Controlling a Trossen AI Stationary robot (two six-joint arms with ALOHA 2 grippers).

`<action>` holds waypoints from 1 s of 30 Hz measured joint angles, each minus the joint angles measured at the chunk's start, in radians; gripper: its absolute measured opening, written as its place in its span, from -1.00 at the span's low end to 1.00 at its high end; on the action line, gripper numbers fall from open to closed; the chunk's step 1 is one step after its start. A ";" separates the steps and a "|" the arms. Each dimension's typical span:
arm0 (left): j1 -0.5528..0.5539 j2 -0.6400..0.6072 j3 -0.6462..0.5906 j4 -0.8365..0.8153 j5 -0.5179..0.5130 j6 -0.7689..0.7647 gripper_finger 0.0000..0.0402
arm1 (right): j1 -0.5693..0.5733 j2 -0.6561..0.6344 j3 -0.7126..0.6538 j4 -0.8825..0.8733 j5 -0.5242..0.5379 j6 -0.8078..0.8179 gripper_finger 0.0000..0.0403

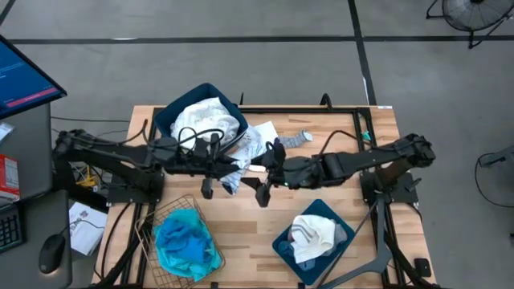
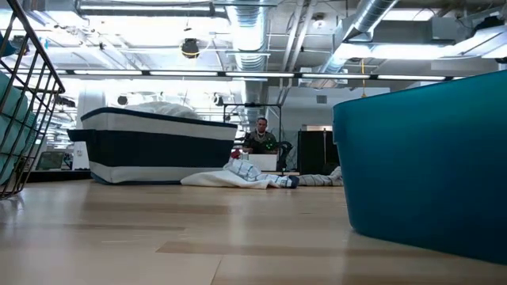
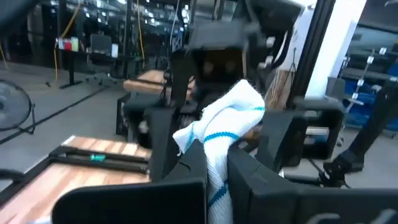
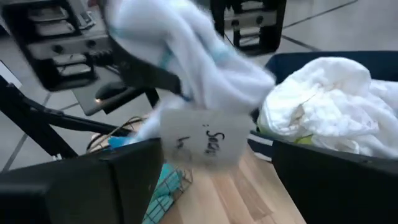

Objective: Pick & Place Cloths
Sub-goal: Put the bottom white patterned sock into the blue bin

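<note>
left jaws pinch cloth [image 3: 227, 134], upright.

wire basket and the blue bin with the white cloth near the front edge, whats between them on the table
Nothing: in the high view, bare wood runs between the wire basket holding the turquoise garment and the blue bin with the white cloth.

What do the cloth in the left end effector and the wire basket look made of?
Cloth: soft white knit fabric with blue stripes, probably; it folds and drapes limply. Basket: thin metal wire, likely; an open see-through grid with a dark finish.
</note>
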 joint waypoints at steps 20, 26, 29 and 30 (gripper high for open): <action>0.000 0.067 0.000 0.071 -0.146 0.145 -0.98 | 0.083 0.007 0.000 -0.047 -0.040 0.058 0.44; -0.006 0.067 0.000 0.072 -0.145 0.119 -0.98 | 0.073 0.007 0.000 -0.109 0.075 0.128 0.44; -0.007 0.067 0.000 0.072 -0.145 0.117 -0.98 | 0.051 0.007 0.000 -0.094 0.088 0.128 0.44; -0.007 0.067 0.000 0.072 -0.145 0.117 -0.98 | 0.044 0.007 0.000 -0.085 0.087 0.128 0.44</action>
